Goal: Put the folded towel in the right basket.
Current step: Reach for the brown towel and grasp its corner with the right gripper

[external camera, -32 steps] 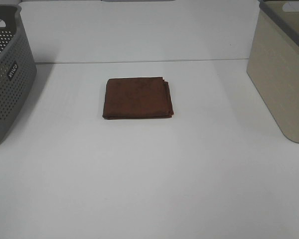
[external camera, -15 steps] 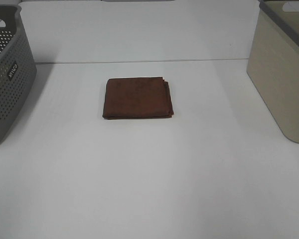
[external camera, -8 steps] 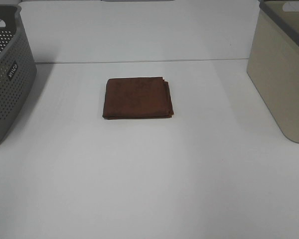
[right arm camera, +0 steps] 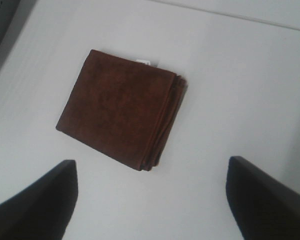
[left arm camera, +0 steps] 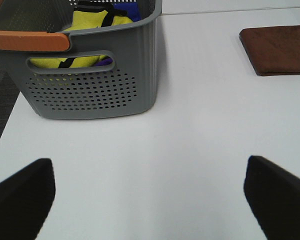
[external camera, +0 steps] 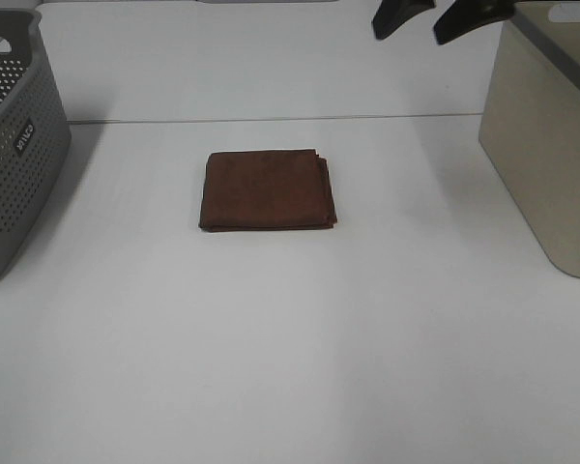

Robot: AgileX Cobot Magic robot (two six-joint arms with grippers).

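A folded brown towel (external camera: 268, 189) lies flat on the white table near the middle. It also shows in the right wrist view (right arm camera: 121, 107) and at the edge of the left wrist view (left arm camera: 277, 49). The beige right basket (external camera: 551, 135) stands at the right edge. My right gripper (external camera: 435, 17) is open and empty, high at the top of the exterior view, above and right of the towel; in its own view (right arm camera: 150, 197) the towel lies between and beyond its fingers. My left gripper (left arm camera: 150, 197) is open and empty, out of the exterior view, near the grey basket.
A grey perforated basket (external camera: 14, 145) stands at the left edge; in the left wrist view (left arm camera: 90, 60) it holds yellow and blue cloth. The white table (external camera: 290, 348) stretches between both baskets.
My right gripper has come into the exterior view at the top right. The towel and both baskets have not moved.
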